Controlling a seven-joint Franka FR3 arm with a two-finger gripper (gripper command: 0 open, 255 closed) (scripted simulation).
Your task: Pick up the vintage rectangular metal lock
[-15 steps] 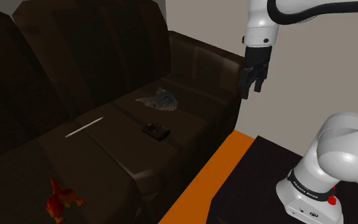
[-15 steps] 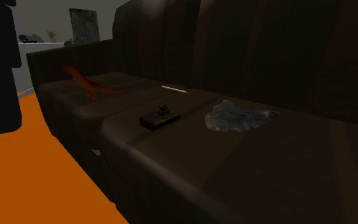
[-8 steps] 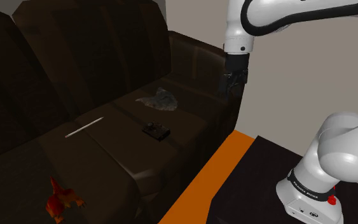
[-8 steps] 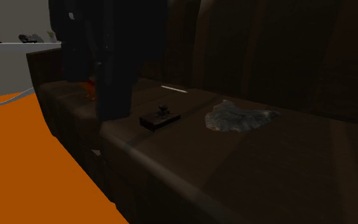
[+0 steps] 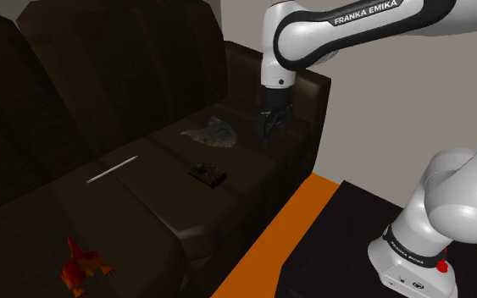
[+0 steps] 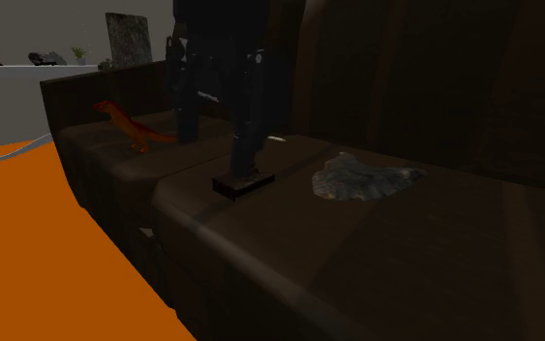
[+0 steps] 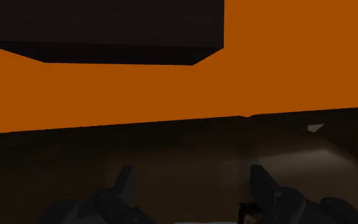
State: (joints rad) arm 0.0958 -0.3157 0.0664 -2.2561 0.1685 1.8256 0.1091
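Observation:
The lock (image 5: 207,173) is a small dark rectangular block lying flat on the dark sofa seat (image 5: 169,199); it also shows in the second exterior view (image 6: 242,183). My black gripper (image 5: 271,131) hangs open above the seat, apart from the lock, to its upper right in the shoulder view. In the second exterior view the gripper (image 6: 214,145) stands in front of the lock, and one finger (image 6: 248,107) overlaps it. In the wrist view the fingers (image 7: 124,186) are spread with nothing between them.
A crumpled grey thing (image 5: 213,133) lies behind the lock, near the gripper. A thin white stick (image 5: 112,168) and a red dinosaur toy (image 5: 80,265) lie further along the seat. The sofa arm (image 5: 300,93) borders orange floor (image 5: 270,241). The dark stand (image 5: 355,245) is at lower right.
The arm has swung to the shoulder view's left and down, from beyond the sofa arm to over the seat near the crumpled thing. The gripper stays open; the lock has not moved.

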